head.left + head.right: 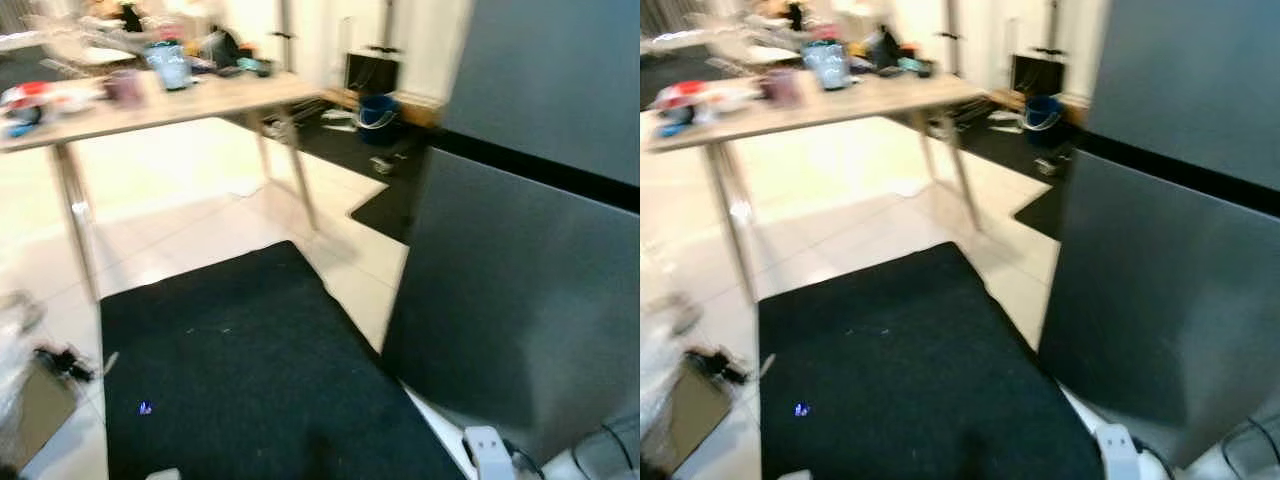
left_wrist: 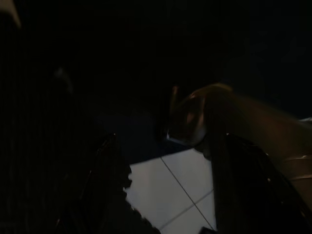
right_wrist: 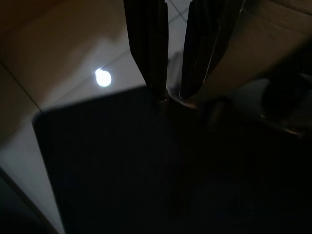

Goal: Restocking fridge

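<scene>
Grey fridge (image 1: 530, 270) stands shut, filling the right side of the head views. Black mat (image 1: 250, 370) lies on the floor just left of fridge. Further left and beyond, a long surface (image 1: 150, 105) w/ blurred clutter. Left gripper (image 2: 165, 195) hangs over tile and mat edge, spread, w/ a brownish object beside one finger; contact unclear. Right gripper (image 3: 170, 92) nearly clenched, nothing between, over the mat.

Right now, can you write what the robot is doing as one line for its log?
phase: walking up | fridge: on the right, doors shut | black mat: on floor ahead | table: cluttered, far left | arms: hanging low over floor
</scene>
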Controlling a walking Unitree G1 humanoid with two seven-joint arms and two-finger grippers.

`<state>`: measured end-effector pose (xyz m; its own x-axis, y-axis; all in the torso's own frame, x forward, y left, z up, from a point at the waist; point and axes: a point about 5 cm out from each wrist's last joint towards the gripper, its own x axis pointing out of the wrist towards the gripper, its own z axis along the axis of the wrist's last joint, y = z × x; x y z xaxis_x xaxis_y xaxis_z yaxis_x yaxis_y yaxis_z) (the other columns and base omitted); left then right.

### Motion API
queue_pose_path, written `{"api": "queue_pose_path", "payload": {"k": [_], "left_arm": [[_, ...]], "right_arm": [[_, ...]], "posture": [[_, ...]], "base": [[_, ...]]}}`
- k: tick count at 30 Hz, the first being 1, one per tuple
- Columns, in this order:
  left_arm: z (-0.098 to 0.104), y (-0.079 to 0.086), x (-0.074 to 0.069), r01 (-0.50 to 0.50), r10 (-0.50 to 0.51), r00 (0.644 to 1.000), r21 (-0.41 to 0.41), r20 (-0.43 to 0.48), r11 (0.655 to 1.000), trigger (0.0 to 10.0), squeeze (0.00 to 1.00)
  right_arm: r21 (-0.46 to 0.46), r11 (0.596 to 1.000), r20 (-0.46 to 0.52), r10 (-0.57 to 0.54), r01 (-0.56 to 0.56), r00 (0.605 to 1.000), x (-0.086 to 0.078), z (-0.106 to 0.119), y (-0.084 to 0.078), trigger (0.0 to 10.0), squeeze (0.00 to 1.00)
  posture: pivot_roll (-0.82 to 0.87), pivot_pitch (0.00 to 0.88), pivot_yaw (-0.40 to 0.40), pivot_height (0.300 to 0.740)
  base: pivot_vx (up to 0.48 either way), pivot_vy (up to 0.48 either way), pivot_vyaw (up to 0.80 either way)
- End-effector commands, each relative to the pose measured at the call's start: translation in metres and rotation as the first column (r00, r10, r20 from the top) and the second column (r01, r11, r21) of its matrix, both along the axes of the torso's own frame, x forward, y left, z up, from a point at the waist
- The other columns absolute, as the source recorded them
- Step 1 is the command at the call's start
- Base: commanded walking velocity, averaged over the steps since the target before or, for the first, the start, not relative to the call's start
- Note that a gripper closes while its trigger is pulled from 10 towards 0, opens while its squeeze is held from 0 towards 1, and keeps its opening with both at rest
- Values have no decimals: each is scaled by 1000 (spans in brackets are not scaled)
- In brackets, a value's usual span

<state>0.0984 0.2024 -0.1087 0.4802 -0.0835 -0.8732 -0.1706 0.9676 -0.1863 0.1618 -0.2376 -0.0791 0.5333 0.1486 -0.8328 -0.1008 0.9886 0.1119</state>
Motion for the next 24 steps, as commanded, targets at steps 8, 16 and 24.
{"api": "queue_pose_path", "payload": {"k": [8,16,24], "left_arm": [[2,0,7,-26,26,999,0,19,1000,10000,0],[2,1,7,-21,21,1000,3,18,1000,10000,0],[2,0,7,-15,15,1000,2,16,1000,10000,0]], "right_arm": [[-26,1000,-35,0,-1,999,-11,-4,-3,10000,0],[-34,999,-65,38,-40,997,-19,-8,0,10000,0],[-97,991,-111,85,-96,990,-30,-13,1,10000,0]], "posture": [[-32,0,-24,740],[-32,0,-26,740],[-29,0,-27,740]], "base": [[37,0,0],[330,0,0],[352,0,0]]}}
